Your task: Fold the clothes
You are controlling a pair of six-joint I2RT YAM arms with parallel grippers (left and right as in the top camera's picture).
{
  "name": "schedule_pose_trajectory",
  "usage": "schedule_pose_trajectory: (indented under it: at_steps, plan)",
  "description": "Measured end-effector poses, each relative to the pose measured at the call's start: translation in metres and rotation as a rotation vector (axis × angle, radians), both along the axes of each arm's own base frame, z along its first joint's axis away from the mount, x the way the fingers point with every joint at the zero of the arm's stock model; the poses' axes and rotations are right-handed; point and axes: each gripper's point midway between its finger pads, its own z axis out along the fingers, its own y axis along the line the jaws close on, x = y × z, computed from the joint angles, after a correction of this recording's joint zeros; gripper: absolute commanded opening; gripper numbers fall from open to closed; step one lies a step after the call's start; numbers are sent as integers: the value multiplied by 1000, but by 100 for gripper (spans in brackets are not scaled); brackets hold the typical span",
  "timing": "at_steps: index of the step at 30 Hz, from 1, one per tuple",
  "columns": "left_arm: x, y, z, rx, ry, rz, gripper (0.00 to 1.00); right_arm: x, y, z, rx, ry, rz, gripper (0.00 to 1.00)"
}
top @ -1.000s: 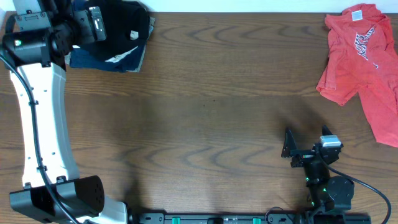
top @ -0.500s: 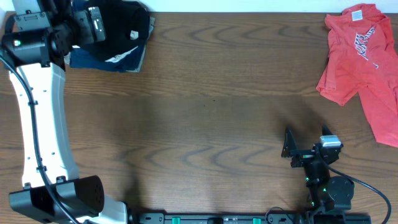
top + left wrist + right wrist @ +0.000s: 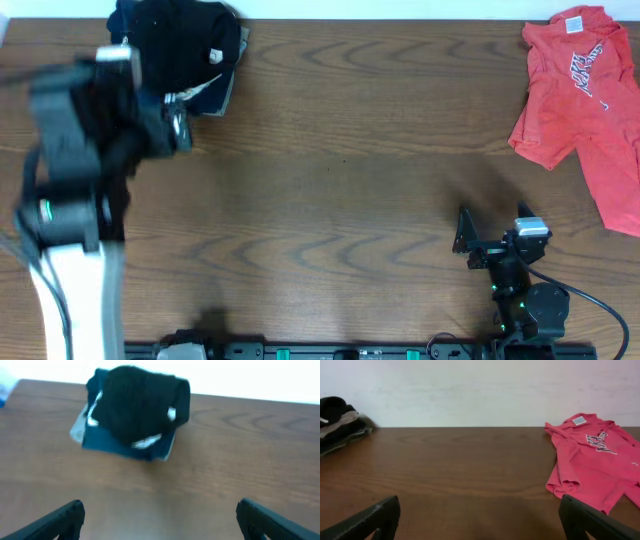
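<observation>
A folded black garment with a tiny white logo lies on a pile at the far left corner of the table, on top of a blue garment. In the left wrist view the black garment is ahead of me, on the blue one. My left gripper is blurred, open and empty, just in front of the pile. A coral-red T-shirt lies spread and rumpled at the far right; it also shows in the right wrist view. My right gripper is open and empty, low near the front edge.
The wooden table stretches between the pile and the T-shirt. A white wall runs behind the table's far edge. The pile shows at the left edge of the right wrist view.
My left arm has pulled back from the pile toward the front of the table, and it is blurred with motion. The black garment now lies uncovered. The right arm has not moved.
</observation>
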Motion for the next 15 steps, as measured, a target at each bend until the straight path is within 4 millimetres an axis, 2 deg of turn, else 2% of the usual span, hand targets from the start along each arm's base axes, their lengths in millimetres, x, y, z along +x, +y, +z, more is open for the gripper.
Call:
schedule_pose_trajectory:
  at_steps: [3, 6, 10, 15]
  plan:
    - [-18, -1, -14, 16, -122, 3, 98, 0, 0, 0, 0, 2, 0, 99]
    - [-28, -3, -43, 32, -250, 3, 98, 0, 0, 0, 0, 2, 0, 99]
    - [-45, -6, -91, 45, -385, 0, 98, 0, 0, -1, 0, 3, 1, 99]
    - [-63, -10, -139, 49, -433, -6, 98, 0, 0, -1, 0, 3, 1, 99]
